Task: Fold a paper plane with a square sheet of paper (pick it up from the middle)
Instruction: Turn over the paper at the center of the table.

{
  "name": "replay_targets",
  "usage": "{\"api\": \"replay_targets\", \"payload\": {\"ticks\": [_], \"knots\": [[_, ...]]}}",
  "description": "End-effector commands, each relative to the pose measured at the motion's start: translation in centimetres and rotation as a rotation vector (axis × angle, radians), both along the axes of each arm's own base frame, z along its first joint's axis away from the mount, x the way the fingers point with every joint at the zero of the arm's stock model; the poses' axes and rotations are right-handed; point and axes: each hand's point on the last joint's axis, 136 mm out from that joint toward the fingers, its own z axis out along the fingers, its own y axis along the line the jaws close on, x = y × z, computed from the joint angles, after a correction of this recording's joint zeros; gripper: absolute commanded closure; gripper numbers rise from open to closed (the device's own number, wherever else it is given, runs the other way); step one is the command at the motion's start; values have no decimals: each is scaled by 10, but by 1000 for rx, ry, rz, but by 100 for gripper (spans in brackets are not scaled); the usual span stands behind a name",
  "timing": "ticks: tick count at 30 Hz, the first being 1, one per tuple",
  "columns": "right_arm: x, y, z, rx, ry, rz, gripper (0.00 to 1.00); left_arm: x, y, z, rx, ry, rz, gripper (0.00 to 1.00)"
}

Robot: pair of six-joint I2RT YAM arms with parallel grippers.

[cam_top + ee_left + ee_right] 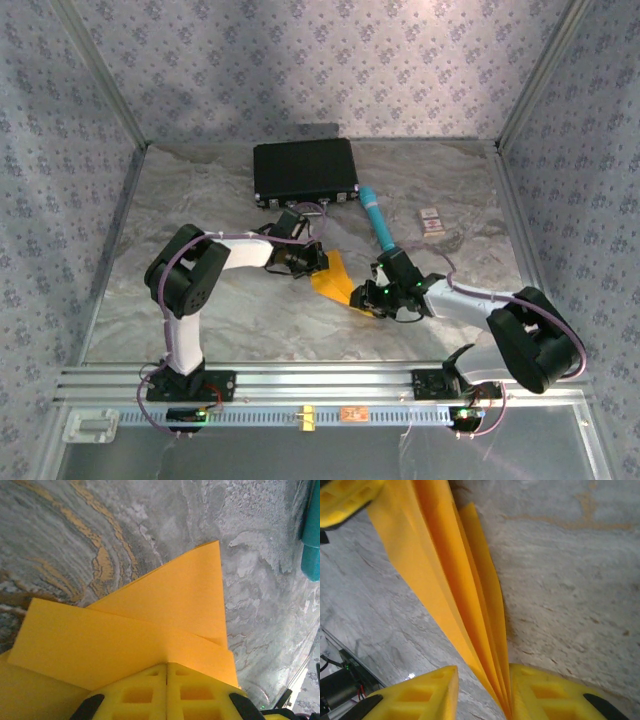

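The square sheet of paper (335, 278), orange-yellow and folded into several long layers, hangs between my two grippers above the marbled table. My left gripper (315, 262) is shut on its upper end; in the left wrist view the paper (170, 600) fans out from the closed jaws of that gripper (167, 666). My right gripper (368, 297) is at the lower end. In the right wrist view the paper's layers (445, 570) run down between the jaws of the right gripper (484, 672), which stand apart, with the paper against the right finger (540, 690) and a gap on the left.
A black case (305, 170) lies at the back of the table. A teal tube (377, 220) lies just right of it, close behind my right gripper, and its end is visible in the left wrist view (311, 535). A small card (431, 221) lies further right. Patterned walls enclose the table.
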Motion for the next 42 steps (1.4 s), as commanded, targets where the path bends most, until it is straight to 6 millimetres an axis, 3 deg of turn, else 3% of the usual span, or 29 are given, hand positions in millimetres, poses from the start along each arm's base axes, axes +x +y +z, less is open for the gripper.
{"api": "replay_targets", "payload": {"ticks": [1, 16, 28, 37, 42], "knots": [[2, -1, 3, 31, -9, -20, 67, -11, 17, -27, 79, 70, 25, 93], [16, 7, 17, 140, -78, -10, 65, -11, 15, -25, 73, 67, 23, 93], [21, 5, 14, 148, -99, 13, 73, -10, 12, -22, 61, 65, 20, 92], [19, 1, 12, 149, -98, 23, 87, -5, 2, -1, 11, 26, 6, 88], [19, -2, 21, 131, -137, 36, 91, -4, -4, 35, 4, -60, -14, 75]]}}
